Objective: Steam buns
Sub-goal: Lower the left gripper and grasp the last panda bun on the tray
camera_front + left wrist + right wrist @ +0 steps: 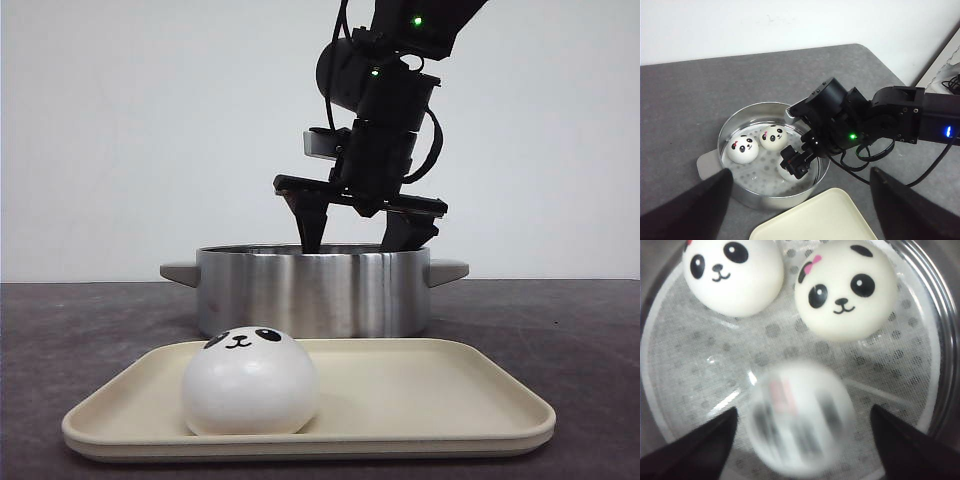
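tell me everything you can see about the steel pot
The pot is round, shiny brushed metal, low-walled, with a flat grey handle on each side. It stands upright on the dark table, just behind the cream tray. Inside lies a perforated steamer plate under white mesh cloth, holding three panda buns; one looks blurred in the right wrist view. The right gripper, open, reaches into its mouth.

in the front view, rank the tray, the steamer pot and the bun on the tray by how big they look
1. Tray, widest in frame, though nearest the camera.
2. Steamer pot, farther back, so it may read smaller than it is.
3. Bun, clearly smallest.
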`<state>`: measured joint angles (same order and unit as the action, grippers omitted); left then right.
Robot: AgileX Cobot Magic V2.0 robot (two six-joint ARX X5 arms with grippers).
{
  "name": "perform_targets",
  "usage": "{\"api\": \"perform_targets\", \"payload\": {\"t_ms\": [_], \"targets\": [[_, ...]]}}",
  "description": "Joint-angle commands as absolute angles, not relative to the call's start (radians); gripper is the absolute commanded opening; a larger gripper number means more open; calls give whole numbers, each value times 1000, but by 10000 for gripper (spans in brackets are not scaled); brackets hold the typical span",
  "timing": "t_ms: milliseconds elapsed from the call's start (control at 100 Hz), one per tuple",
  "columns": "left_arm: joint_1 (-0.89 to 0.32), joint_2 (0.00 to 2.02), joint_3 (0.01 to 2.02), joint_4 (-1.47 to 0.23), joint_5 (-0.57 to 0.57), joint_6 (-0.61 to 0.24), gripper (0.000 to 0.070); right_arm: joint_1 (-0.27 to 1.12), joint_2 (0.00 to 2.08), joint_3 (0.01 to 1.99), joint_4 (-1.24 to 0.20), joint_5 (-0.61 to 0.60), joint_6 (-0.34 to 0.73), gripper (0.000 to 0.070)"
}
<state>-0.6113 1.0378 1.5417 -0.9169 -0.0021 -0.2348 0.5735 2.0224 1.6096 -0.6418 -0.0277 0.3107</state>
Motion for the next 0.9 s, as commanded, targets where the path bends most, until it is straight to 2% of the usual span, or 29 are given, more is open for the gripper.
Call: {"api": "perform_targets", "payload": {"t_ms": [0, 100, 150, 170, 190, 260, 270, 310, 490, 690, 890], "targets": [[-619, 1046, 1559, -914, -4, -225, 510, 575, 2033, 1643, -651, -32, 314, 671], [-619, 1047, 1559, -931, -4, -226, 510, 571, 2033, 1686, -693, -34, 314, 678], [-619, 1047, 1559, -951, -4, -226, 510, 570, 2032, 1724, -725, -33, 313, 625], [-619, 1047, 1558, -960, -4, -226, 510, 570, 2030, 1742, -741, -33, 311, 567], [-619, 1047, 1557, -974, -4, -226, 510, 570, 2026, 1761, -760, -33, 306, 480], [-619, 1047, 1545, -1011, -3, -229, 510, 572, 2007, 1831, -817, -32, 293, 43], [-619, 1047, 1542, -1015, -3, -230, 510, 573, 2003, 1842, -823, -33, 291, 0], [-622, 1047, 1526, -1029, 1, -234, 510, 578, 1982, 1879, -848, -33, 279, 28], [-664, 1049, 1368, -1023, 77, -317, 511, 635, 1820, 1966, -875, -25, 273, 17], [-764, 1085, 1126, -901, 142, -413, 512, 728, 1578, 1966, -860, 47, 273, 17], [-834, 1203, 1040, -830, 142, -428, 516, 792, 1388, 1966, -831, 130, 274, 17]]}}
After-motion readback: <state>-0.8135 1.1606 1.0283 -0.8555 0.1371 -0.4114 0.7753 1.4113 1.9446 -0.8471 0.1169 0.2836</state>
